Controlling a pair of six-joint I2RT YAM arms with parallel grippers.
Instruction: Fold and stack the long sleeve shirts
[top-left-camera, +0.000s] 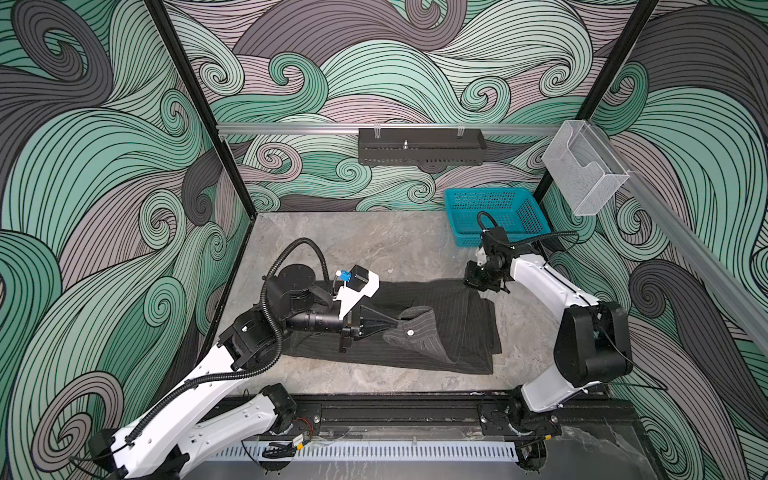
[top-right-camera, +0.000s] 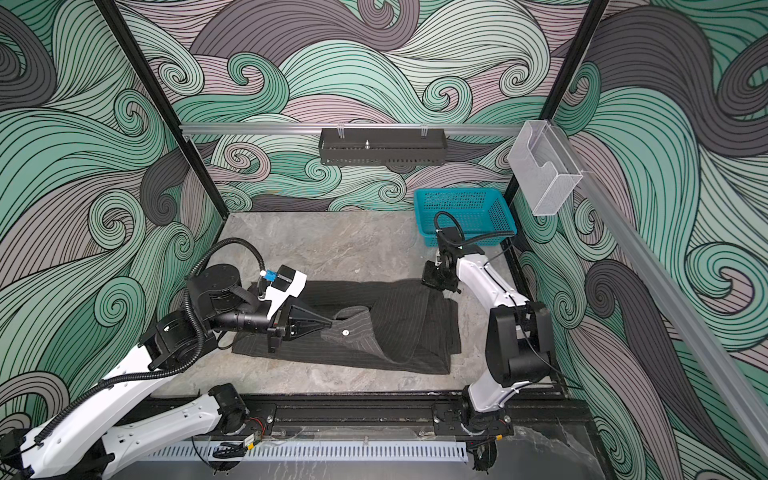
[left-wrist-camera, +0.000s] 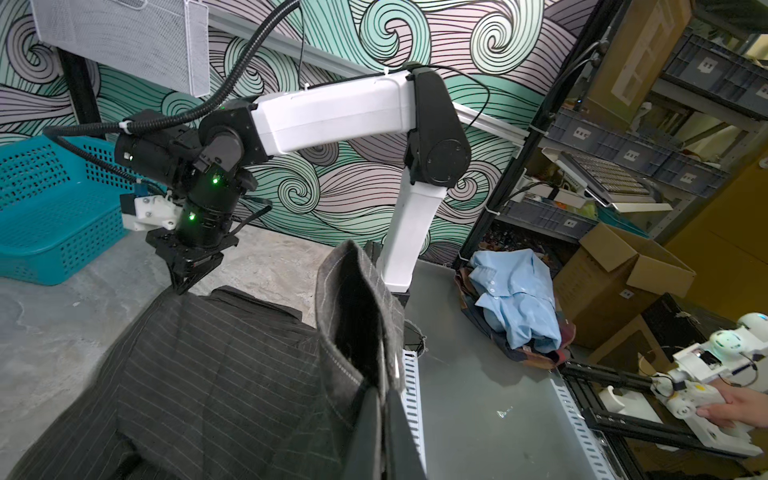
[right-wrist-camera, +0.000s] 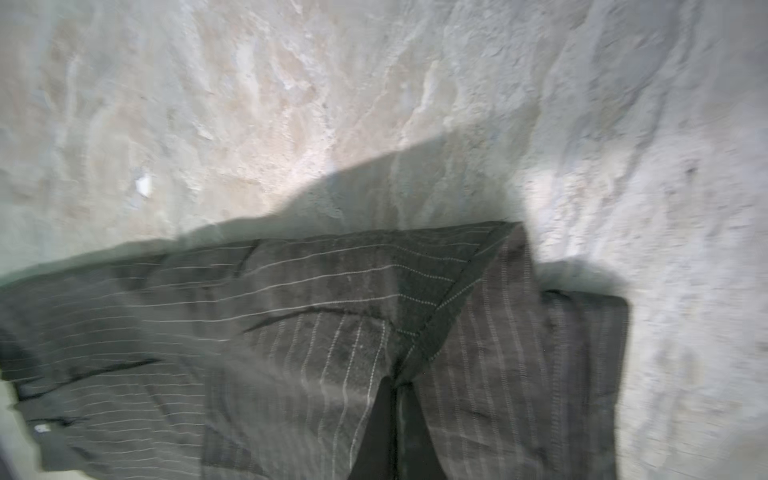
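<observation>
One long sleeve shirt (top-left-camera: 457, 316) (top-right-camera: 407, 307), dark charcoal with thin pale pinstripes, lies partly folded across the middle of the grey table. My left gripper (top-left-camera: 397, 325) (top-right-camera: 331, 324) (left-wrist-camera: 384, 390) is shut on the buttoned cuff (top-left-camera: 419, 324) (left-wrist-camera: 353, 316) of a sleeve, which is lifted and curls over the shirt's body. My right gripper (top-left-camera: 478, 289) (top-right-camera: 433, 286) (right-wrist-camera: 395, 384) is shut on the far right corner of the shirt (right-wrist-camera: 291, 311), pinching a hem fold just above the table. The left wrist view also shows the right gripper (left-wrist-camera: 183, 286) tip-down on that corner.
A teal mesh basket (top-left-camera: 494, 216) (top-right-camera: 461, 212) stands at the back right, close behind the right arm. A black tray (top-left-camera: 419, 145) and a white mesh holder (top-left-camera: 582, 166) hang on the rails. Beyond the table's front rail lies a light blue garment (left-wrist-camera: 515, 299) on a heap.
</observation>
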